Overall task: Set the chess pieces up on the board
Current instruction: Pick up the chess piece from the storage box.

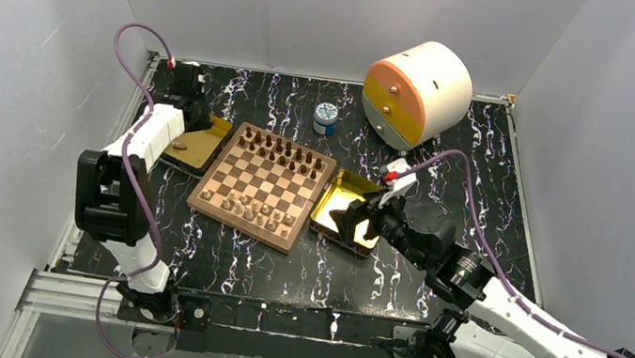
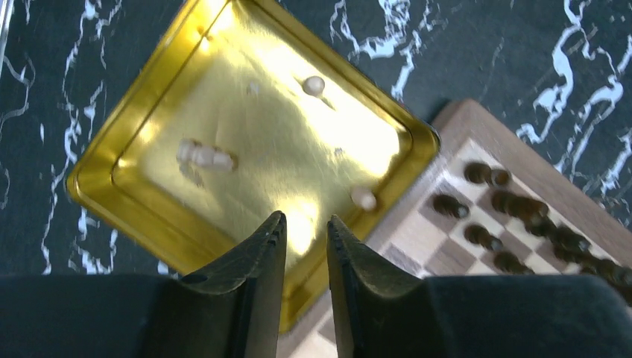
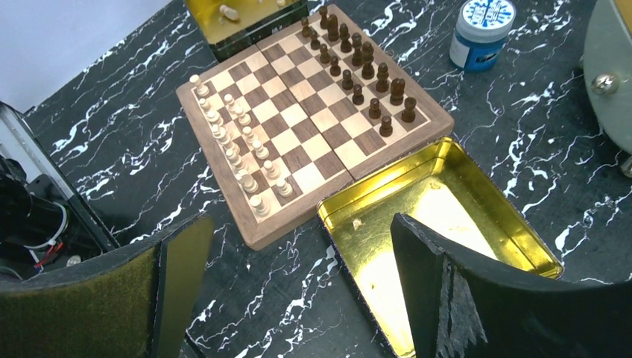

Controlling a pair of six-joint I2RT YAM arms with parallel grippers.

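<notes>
Board: the board (image 3: 313, 127) lies mid-table on the black marbled table (image 1: 216, 259), set at an angle to the arms.
Dark pieces: the dark pieces (image 3: 365, 67) stand upright in two rows on the far side.
Pale pieces: the pale pieces (image 3: 238, 142) stand in two rows on the near side.
Loose pieces: three pale ones are in the left tray (image 2: 97, 186), well apart. One lies flat (image 2: 203, 155), two are smaller (image 2: 314, 85) (image 2: 364, 198).
Left tray: its corner meets the board's far-left rim, and in the top view the arm hides much of it.
Left gripper: the left gripper (image 2: 305, 220) hangs over the tray's far part, fingers a narrow gap apart with nothing between them.
Right tray: the right tray (image 3: 477, 224) sits just beside the board's right edge.
Right gripper: the right gripper (image 3: 298, 224) hangs over that tray, spread wide and holding nothing.
Beyond: a blue-lidded jar (image 1: 325, 118) and a round drawer unit (image 1: 417, 94) stand farther back.
</notes>
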